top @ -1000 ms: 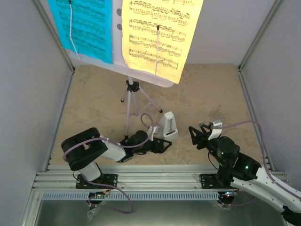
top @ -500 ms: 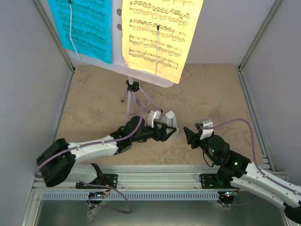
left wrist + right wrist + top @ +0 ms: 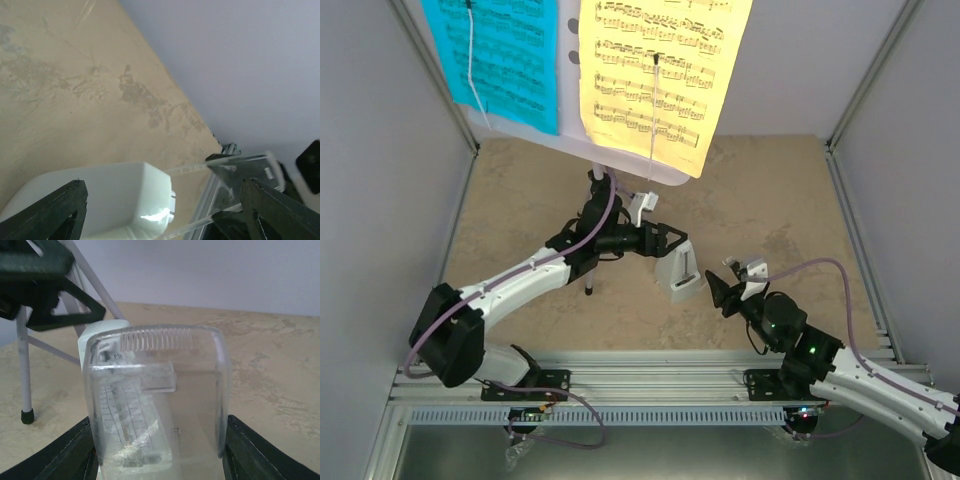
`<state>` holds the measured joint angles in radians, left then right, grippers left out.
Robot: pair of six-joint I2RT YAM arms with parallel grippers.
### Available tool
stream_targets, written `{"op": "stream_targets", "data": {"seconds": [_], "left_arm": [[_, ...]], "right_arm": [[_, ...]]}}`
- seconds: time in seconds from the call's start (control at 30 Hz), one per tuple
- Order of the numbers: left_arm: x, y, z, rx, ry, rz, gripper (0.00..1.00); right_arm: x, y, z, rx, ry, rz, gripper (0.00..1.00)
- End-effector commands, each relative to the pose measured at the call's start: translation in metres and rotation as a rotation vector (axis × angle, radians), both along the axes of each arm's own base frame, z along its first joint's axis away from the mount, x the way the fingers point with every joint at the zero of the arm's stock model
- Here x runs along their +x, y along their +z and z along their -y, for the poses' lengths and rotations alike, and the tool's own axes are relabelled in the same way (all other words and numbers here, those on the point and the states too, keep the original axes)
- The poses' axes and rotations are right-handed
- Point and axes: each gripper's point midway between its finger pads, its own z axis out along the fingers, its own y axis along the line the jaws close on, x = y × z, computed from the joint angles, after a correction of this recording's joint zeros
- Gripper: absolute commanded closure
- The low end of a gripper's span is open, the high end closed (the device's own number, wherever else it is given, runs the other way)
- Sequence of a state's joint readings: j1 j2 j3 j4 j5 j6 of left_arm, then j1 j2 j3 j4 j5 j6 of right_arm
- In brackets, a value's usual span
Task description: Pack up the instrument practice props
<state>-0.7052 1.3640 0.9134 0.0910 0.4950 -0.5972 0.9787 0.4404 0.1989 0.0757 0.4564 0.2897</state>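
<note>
Above metronome (image 3: pixel 680 275) top, left pincer (image 3: pixel 670 243) wide.

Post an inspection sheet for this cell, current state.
Surface: beige mottled table, no damage seen.
Job's things: stand upright, cyan sheet and yellow sheet on it; metronome upright on the table.
Clutter: nothing seen.
Tools: left tool open, metronome below its fingers; right tool shut on a clear cover.
Cables: lilac cable along each arm, no snag seen.
Surroundings: grey walls on three sides; metal rail at the near edge.
</note>
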Motion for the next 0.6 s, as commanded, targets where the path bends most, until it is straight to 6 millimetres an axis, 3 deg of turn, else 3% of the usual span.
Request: {"op": "stream_targets", "data": {"seconds": [0.0, 0.3, 0.57], "left_arm": [[-0.005, -0.001, 0.013, 0.036, -0.127, 0.049, 0.16], [0.001, -0.027, 0.01, 0.127, -0.182, 0.085, 0.45], [-0.001, -0.032, 0.011, 0.119, -0.232, 0.095, 0.53]], "right_arm": [[0.0, 0.013, 0.003, 0.036, -0.011, 0.058, 0.52], [0.001, 0.006, 0.005, 0.036, -0.022, 0.047, 0.51], [-0.001, -0.007, 0.007, 0.019, -0.025, 0.007, 0.51]]}}
